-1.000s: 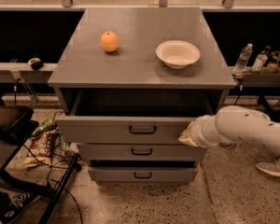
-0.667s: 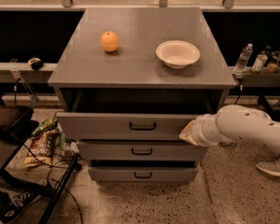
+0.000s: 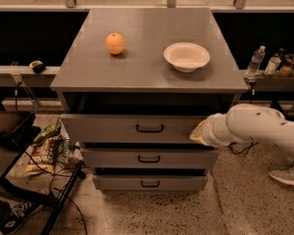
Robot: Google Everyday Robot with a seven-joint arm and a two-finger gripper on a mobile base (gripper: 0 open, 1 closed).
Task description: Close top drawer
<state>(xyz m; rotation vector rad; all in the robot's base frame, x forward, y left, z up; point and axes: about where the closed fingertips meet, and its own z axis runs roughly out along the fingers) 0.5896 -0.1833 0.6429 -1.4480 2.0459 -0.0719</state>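
Note:
The top drawer (image 3: 108, 127) is a wide grey drawer with a small black loop handle (image 3: 149, 129). It stands pulled out a little from the grey cabinet, with a dark gap above its front. My gripper (image 3: 198, 133) is at the end of the white arm (image 3: 257, 126), which comes in from the right. It rests against the right end of the drawer front. Two shorter grey drawers (image 3: 149, 158) lie below it.
An orange (image 3: 115, 43) and a white bowl (image 3: 186, 56) sit on the cabinet top (image 3: 147, 77). Snack bags (image 3: 46, 146) and cables lie on the floor at left, by a black stand. Bottles (image 3: 256, 60) stand on a ledge at right. A shoe (image 3: 286, 174) is at right.
The top drawer has slid inward toward the cabinet, and my gripper has followed it against the right end of its front.

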